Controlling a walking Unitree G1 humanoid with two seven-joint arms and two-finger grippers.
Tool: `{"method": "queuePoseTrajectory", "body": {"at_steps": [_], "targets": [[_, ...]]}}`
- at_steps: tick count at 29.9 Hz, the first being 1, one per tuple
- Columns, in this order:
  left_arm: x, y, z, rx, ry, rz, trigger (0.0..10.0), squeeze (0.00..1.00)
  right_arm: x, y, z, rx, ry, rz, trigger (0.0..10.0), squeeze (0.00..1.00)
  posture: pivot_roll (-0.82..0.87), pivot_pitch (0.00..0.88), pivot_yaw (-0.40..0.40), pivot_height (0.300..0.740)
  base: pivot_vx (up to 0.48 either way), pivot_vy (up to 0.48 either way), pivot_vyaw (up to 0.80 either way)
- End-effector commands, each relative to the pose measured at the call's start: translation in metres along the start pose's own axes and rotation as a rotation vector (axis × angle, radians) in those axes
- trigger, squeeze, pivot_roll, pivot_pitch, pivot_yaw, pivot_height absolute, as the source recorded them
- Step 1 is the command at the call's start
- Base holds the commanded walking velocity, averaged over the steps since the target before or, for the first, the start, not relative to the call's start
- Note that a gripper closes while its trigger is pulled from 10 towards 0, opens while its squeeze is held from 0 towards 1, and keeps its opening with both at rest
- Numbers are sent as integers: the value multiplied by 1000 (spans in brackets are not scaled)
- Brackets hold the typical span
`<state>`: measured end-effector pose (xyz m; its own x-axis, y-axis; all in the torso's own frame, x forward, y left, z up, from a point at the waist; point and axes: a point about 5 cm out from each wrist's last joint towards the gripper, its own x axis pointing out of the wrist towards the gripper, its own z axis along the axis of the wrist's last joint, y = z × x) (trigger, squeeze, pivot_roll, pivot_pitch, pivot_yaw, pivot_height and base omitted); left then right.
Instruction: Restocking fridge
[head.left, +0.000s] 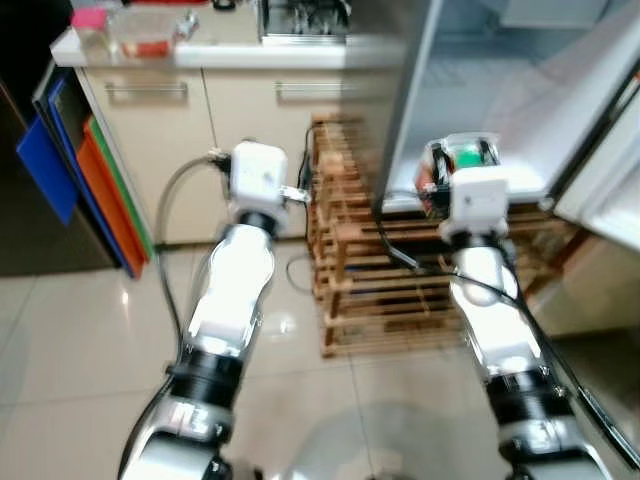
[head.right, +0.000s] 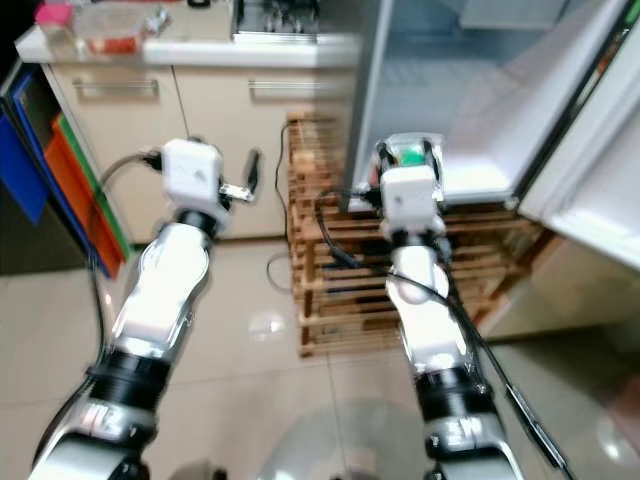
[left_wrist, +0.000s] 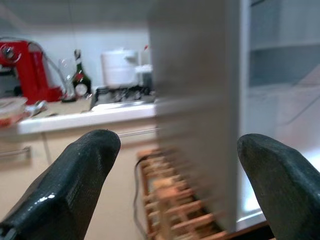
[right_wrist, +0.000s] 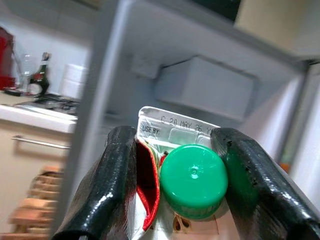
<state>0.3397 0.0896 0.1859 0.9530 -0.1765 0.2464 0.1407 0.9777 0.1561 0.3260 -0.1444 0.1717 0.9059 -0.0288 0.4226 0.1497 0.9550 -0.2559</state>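
Observation:
My right gripper (right_wrist: 175, 185) is shut on a carton (right_wrist: 170, 145) with a green screw cap (right_wrist: 192, 181) and a red side; it is held up in front of the open fridge (head.left: 500, 90). In the left eye view the carton (head.left: 462, 155) shows just beyond the right wrist, level with the fridge's bottom shelf (head.left: 520, 185). My left gripper (left_wrist: 175, 170) is open with nothing between its fingers and points toward the fridge's side wall (left_wrist: 195, 125) and the kitchen counter (left_wrist: 85, 117).
A wooden crate rack (head.left: 345, 250) stands on the floor under the fridge's edge. The fridge door (head.left: 610, 170) swings open at right. Cabinets (head.left: 160, 130) and coloured boards (head.left: 95, 190) are at left. A red machine (left_wrist: 27, 70), a bottle (left_wrist: 80, 80) and a hob (left_wrist: 122, 92) sit on the counter.

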Motion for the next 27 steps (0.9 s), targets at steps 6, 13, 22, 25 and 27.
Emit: {"method": "queuePoseTrajectory", "body": {"at_steps": [6, 13, 22, 25, 27], "targets": [[2, 18, -13, -7, 78, 83, 10000, 0, -3, 8, 2, 24, 1, 37, 0, 0, -11, 0, -11, 740, 0, -450, 0], [2, 29, -28, 17, 140, 116, 10000, 0, -6, 12, -1, 39, 16, 74, 0, 0, -13, 0, -10, 740, 77, -425, 0], [-34, 58, -61, -24, 245, 147, 10000, 0, -50, -2, -43, -14, 180, 123, 0, 0, -23, 0, 12, 740, 0, 0, 0], [-63, 67, -70, -24, 278, 97, 10000, 0, -69, -18, -48, -36, 207, 100, 0, 0, -31, 0, 18, 740, 0, 0, 0], [-69, 67, -69, -18, 267, 66, 10000, 0, -74, -21, -47, -39, 207, 99, 0, 0, -32, 0, 16, 740, 0, 0, 0]]}}
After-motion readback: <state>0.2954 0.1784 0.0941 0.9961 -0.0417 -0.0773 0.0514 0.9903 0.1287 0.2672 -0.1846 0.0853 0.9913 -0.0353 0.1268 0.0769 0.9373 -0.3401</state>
